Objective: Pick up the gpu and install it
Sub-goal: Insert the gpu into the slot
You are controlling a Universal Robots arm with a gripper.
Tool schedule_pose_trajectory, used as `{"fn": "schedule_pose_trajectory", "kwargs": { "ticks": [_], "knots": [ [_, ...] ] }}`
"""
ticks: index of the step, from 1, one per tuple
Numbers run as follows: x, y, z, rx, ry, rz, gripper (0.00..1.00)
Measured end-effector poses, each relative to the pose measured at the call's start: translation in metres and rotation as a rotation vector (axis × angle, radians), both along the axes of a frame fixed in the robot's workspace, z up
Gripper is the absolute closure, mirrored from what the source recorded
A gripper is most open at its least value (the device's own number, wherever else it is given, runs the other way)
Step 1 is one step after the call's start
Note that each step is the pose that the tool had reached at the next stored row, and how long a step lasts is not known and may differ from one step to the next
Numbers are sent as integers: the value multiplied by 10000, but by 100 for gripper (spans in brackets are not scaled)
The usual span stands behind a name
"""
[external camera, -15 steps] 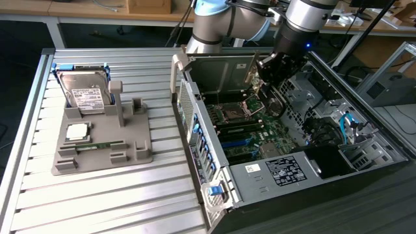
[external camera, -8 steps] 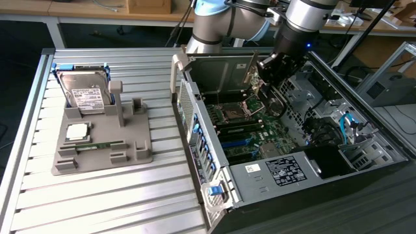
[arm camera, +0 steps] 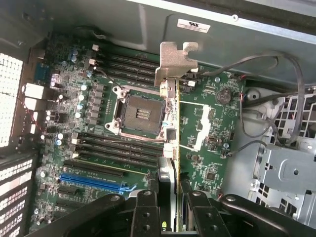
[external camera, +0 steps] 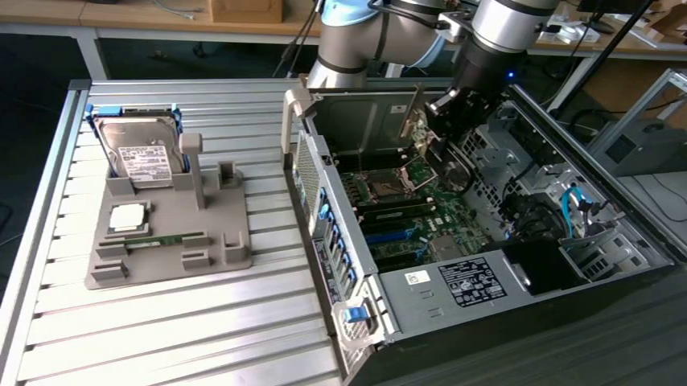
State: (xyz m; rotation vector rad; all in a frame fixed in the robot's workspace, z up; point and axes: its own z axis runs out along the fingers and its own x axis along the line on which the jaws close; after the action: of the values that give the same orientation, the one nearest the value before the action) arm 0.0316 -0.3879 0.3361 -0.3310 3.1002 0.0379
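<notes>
My gripper (arm camera: 170, 200) is shut on the gpu (arm camera: 177, 123), a thin green card seen edge-on between the black fingers (arm camera: 147, 210). Its silver metal bracket (arm camera: 175, 61) sticks out at the far end. The card hangs above the motherboard (arm camera: 212, 148), over the strip between the CPU socket (arm camera: 136, 111) and the board's right part, not touching any slot. In the exterior view, the gripper (external camera: 442, 112) holds the gpu (external camera: 413, 112) upright inside the open computer case (external camera: 483, 273), near its back wall.
A blue expansion slot (arm camera: 91, 181) and dark slots lie beside the socket. Loose cables (arm camera: 276, 64) and a drive cage (arm camera: 286, 168) sit alongside. On the slatted table, a grey fixture tray (external camera: 225, 257) carries a hard drive (external camera: 140, 157), a chip (external camera: 127, 215) and a memory stick (external camera: 161, 240).
</notes>
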Motion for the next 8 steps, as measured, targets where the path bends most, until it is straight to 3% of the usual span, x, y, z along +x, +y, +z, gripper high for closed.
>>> {"fn": "schedule_pose_trajectory", "kwargs": {
  "ticks": [8],
  "knots": [
    [0, 0, -2, 0, 0, 515, 73]
  ]
}}
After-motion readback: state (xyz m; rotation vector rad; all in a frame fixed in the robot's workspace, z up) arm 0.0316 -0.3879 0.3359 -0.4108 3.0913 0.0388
